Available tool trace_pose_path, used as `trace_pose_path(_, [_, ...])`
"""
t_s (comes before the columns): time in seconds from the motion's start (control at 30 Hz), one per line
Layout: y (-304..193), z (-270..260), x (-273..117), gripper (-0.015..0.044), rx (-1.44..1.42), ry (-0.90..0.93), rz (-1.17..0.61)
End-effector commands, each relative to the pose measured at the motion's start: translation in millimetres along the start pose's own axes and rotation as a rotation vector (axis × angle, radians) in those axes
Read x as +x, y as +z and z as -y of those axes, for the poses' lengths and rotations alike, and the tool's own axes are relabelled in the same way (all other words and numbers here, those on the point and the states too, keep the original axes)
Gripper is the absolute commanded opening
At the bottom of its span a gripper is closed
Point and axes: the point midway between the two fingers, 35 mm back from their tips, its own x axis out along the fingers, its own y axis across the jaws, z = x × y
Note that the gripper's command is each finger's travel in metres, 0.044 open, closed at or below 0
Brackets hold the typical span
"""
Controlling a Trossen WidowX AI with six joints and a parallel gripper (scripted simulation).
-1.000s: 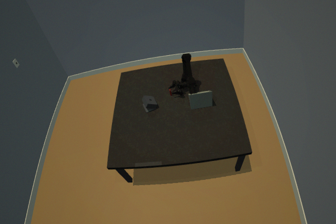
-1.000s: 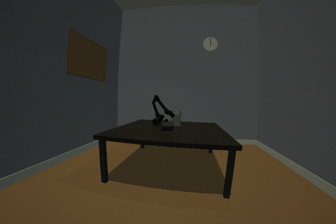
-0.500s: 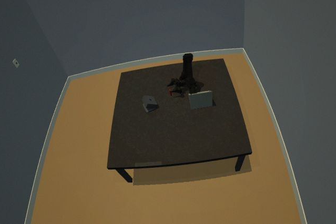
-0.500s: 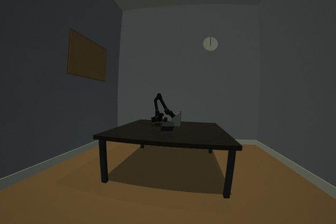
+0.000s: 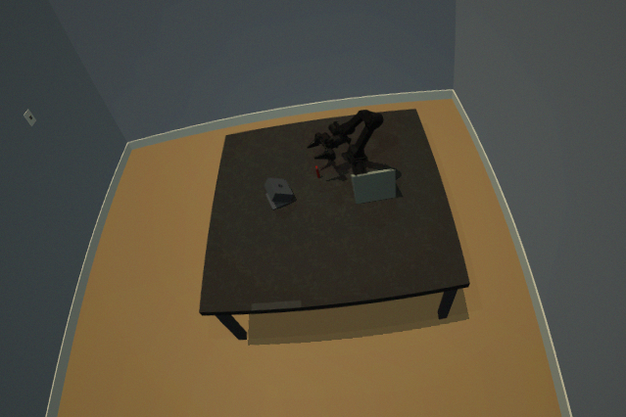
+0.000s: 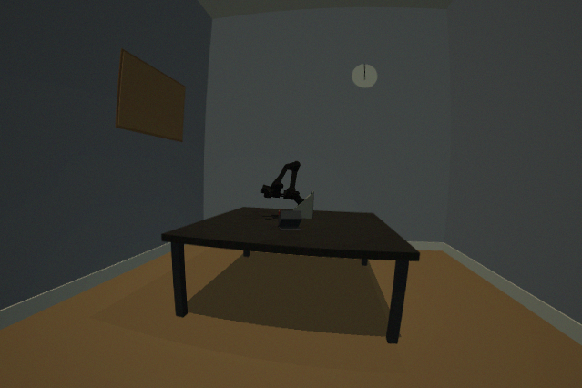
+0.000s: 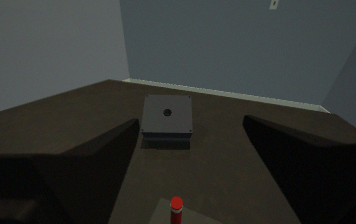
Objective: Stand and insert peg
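The red peg (image 5: 317, 172) (image 7: 176, 212) stands upright on the table, with its white band near the top. Its lower part is cut off in the wrist view, and only a small red bit of it shows in the exterior view. My gripper (image 5: 312, 152) (image 7: 191, 121) is wide open with nothing between its fingers. It is raised above the table, back from the peg, and does not touch it. The grey sloped panel (image 5: 274, 183) (image 6: 290, 219) (image 7: 155, 122) stands beyond the peg, with one dark hole (image 5: 280, 185) (image 7: 167, 112) in its face.
A pale green upright board (image 5: 373, 186) (image 6: 309, 208) stands on the dark table (image 5: 333, 245) (image 6: 237, 232), close beside the arm's base. In the top view the peg stands between this board and the sloped panel, nearer the arm.
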Motion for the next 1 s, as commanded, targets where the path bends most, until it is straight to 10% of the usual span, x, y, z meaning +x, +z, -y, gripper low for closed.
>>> trace_pose_path(0.0, [27,-7,-6,0.044,0.012,-0.023,0.012])
trace_pose_path(0.97, [-4,-25,11,0.044,0.493,0.166,-0.459])
